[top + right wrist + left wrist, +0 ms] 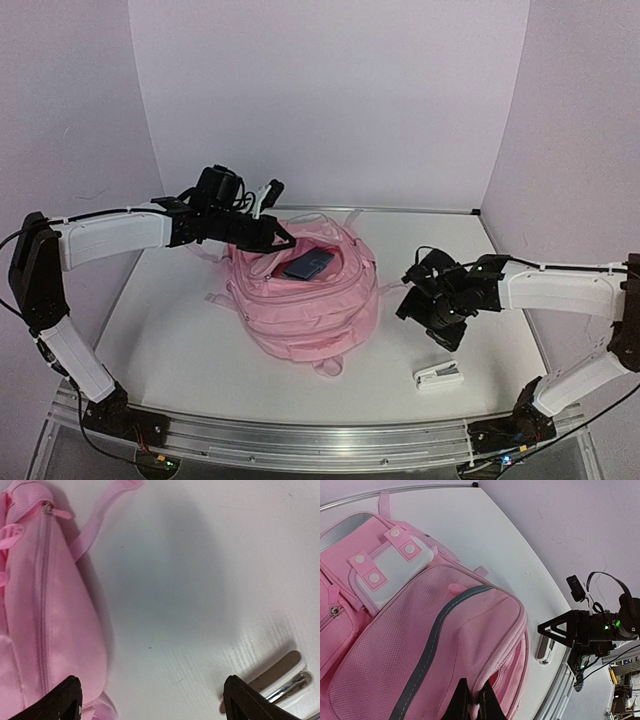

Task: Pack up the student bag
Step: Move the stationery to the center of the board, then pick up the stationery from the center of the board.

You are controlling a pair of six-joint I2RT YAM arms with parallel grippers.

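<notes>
Your large soft pink fabric student bag (305, 315) lies in the middle of the white worktop (180, 340), front pockets up, its main mouth open at the far end. The left end effector (280, 240) is pinched narrow on the mouth's rim fabric, holding it up. If that thin fold slips out, the mouth would likely sag shut over the flat dark blue-grey item (307, 265) lying inside, and the next thing would have no way in. The right end effector (432, 318) hangs wide and empty over bare worktop, just right of the bag. The small white clip-like object (438, 376) lies near it, toward the front edge; a hasty grab could skid it along the smooth surface and off that edge.

Only the overhead view shows the item inside the mouth. The left wrist view alone shows how little fabric the fingers (465, 700) hold. The right wrist view confirms that nothing sits between its fingers (65, 700).
</notes>
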